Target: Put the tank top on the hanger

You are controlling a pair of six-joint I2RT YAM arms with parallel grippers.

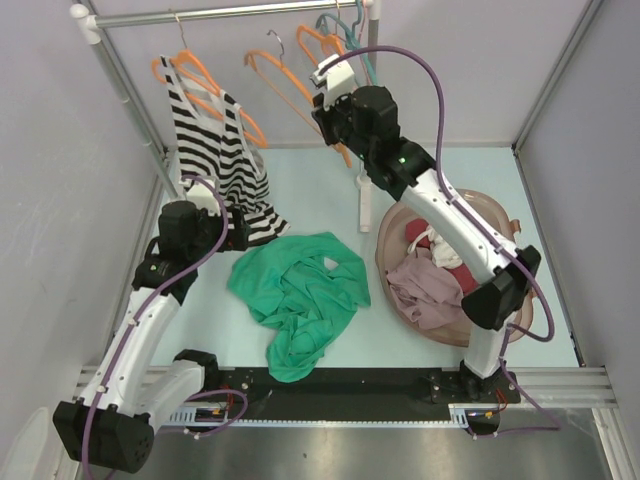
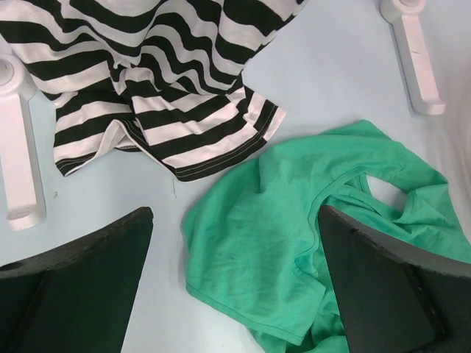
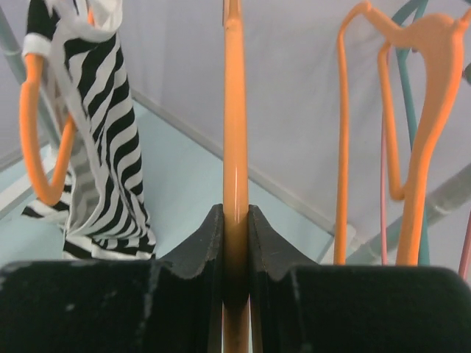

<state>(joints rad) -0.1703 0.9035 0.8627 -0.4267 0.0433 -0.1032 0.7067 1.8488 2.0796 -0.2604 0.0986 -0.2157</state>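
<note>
right tool (image 3: 235,243) pinches hanger (image 3: 235,110); tank top (image 1: 300,295) crumpled mid-table

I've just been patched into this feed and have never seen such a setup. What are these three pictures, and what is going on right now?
You are looking at two robot arms bolted to the near edge of a table. The overhead view looks down from behind them; the other two come from cameras on each wrist, so the dark shapes at the bottom are that arm's own fingers.

On the table lies a crumpled green tank top, beside a basket of clothes. A striped tank top hangs from the rail on an orange hanger.

The right gripper is up at the rail, shut on the bar of another orange hanger. The left gripper is open over the green tank top, holding nothing.
</note>
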